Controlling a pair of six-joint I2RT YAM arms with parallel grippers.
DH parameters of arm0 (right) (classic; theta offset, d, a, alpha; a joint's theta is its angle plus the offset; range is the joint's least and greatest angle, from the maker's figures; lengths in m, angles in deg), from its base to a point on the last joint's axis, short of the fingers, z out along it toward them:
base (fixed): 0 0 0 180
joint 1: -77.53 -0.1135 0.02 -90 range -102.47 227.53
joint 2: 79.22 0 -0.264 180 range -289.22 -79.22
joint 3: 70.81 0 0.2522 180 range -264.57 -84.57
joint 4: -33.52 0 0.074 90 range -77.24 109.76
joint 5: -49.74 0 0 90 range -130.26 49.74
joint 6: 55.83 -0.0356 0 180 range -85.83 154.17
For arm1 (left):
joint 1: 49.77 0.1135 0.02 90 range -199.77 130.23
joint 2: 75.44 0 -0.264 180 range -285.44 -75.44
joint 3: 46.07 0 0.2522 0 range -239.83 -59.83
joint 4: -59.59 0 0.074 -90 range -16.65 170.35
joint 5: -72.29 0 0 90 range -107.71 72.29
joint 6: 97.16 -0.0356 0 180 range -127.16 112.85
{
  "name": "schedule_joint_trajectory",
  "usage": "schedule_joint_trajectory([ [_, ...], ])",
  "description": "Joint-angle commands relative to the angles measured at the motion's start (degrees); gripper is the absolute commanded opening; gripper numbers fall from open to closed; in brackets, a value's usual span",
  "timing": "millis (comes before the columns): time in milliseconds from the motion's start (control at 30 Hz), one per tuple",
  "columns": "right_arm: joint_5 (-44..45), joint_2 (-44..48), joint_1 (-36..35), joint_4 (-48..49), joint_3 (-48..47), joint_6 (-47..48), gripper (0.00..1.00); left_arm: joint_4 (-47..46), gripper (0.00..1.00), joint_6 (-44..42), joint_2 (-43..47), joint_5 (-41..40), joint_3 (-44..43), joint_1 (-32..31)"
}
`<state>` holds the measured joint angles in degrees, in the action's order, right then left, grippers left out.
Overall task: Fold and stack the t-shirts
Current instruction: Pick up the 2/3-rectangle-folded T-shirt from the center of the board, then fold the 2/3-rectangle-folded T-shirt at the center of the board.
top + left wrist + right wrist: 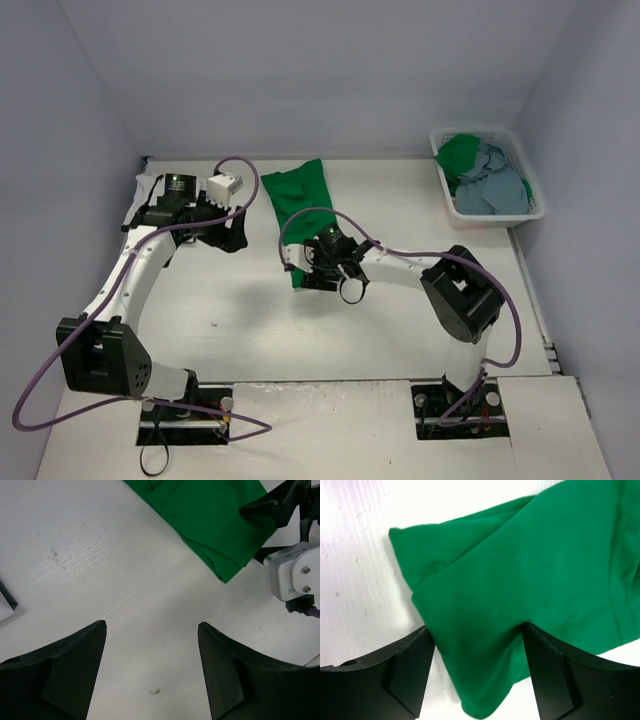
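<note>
green t-shirt (520,570) folded | left claw (151,627) wide, beside | right claw (476,630) wide, above it

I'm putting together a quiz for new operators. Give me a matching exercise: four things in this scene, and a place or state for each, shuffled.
Things:
1. left gripper
2. right gripper
3. blue-grey t-shirt
4. white basket

Places or states:
A. at the table's far right corner
B. open, the green t-shirt between its fingers
C. open over bare tabletop
D. crumpled inside the basket

Pairs: 1-C, 2-B, 3-D, 4-A
</note>
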<state>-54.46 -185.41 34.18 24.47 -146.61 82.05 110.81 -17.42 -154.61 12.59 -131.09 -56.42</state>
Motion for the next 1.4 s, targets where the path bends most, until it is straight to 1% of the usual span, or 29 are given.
schedule_joint_trajectory([
  [0,-0.3,-3.1,-0.5,0.5,-0.2,-0.4,0.66,-0.5,0.68,-0.2,1.5,1.9,-2.9,0.4],
  [67,-0.3,-3.8,-0.6,0.5,-0.4,-0.7,0.61,-0.5,0.68,-0.3,1.6,2.1,-2.8,0.4],
  [100,-0.2,-4.5,-0.6,0.4,-0.7,-0.8,0.51,-0.5,0.68,-0.3,1.7,2.1,-2.8,0.5],
  [167,-0.3,-5.1,-0.7,-0.5,-1.2,-0.9,0.40,-0.5,0.68,-0.2,1.6,2.0,-2.9,0.5],
  [200,-1.0,-5.3,-0.8,-1.7,-1.4,-0.8,0.27,-0.5,0.68,-0.3,1.6,2.1,-2.9,0.5],
  [333,-1.1,-3.2,-1.0,-3.4,-0.3,-0.9,0.03,-0.5,0.68,-0.3,1.7,2.0,-2.8,0.5],
  [367,-1.1,-1.4,-1.5,-4.2,0.3,-0.8,0.00,-0.7,0.68,-0.5,1.5,2.1,-2.6,0.5],
  [500,-1.2,4.7,-3.5,-8.6,2.6,-0.8,0.00,-0.7,0.68,-0.5,1.2,2.4,-2.5,0.8],
  [533,-1.7,7.0,-4.0,-11.1,3.1,-0.9,0.00,-0.8,0.68,-0.5,1.0,2.6,-2.5,0.8],
  [667,-2.9,13.4,-8.0,-16.8,4.3,-2.0,0.00,-0.2,0.68,-0.1,-0.1,3.9,-3.5,0.7],
  [767,-3.3,17.8,-9.6,-20.9,4.5,-2.8,0.00,-1.8,0.68,0.8,-1.1,4.8,-3.7,0.7],
  [900,-5.3,22.2,-11.0,-25.7,3.9,-3.6,0.00,-4.0,0.68,2.0,-4.6,7.7,-4.2,0.4],
  [933,-5.2,23.6,-11.1,-26.9,3.9,-3.6,0.00,-4.1,0.67,2.1,-7.1,8.2,-5.5,0.2],
  [967,-4.8,24.2,-11.4,-27.6,3.9,-3.5,0.00,-4.0,0.63,2.1,-8.5,9.3,-6.5,-0.4],
  [1033,-4.1,26.0,-11.5,-29.0,3.5,-3.3,0.00,-3.6,0.58,1.8,-13.2,10.5,-9.6,-1.0],
  [1067,-3.7,26.8,-11.4,-29.2,3.4,-3.2,0.00,-3.9,0.54,1.7,-14.6,10.9,-10.6,-1.9],
  [1167,-3.3,28.8,-11.5,-29.8,2.8,-3.1,0.00,-5.8,0.45,2.1,-20.0,12.3,-14.2,-3.6],
  [1200,-3.2,29.1,-11.5,-29.9,2.5,-3.1,0.00,-6.7,0.39,3.1,-21.1,12.7,-15.1,-5.1],
  [1267,-2.9,29.3,-11.5,-30.0,2.4,-3.0,0.00,-8.7,0.32,3.9,-24.0,13.2,-17.5,-7.1],
  [1300,-2.8,29.1,-11.4,-30.0,2.3,-2.8,0.00,-9.6,0.26,4.5,-24.9,13.2,-18.0,-9.3],
  [1367,-2.3,28.7,-11.3,-29.9,1.8,-2.6,0.00,-10.0,0.20,4.3,-27.8,13.6,-20.6,-11.8],
])
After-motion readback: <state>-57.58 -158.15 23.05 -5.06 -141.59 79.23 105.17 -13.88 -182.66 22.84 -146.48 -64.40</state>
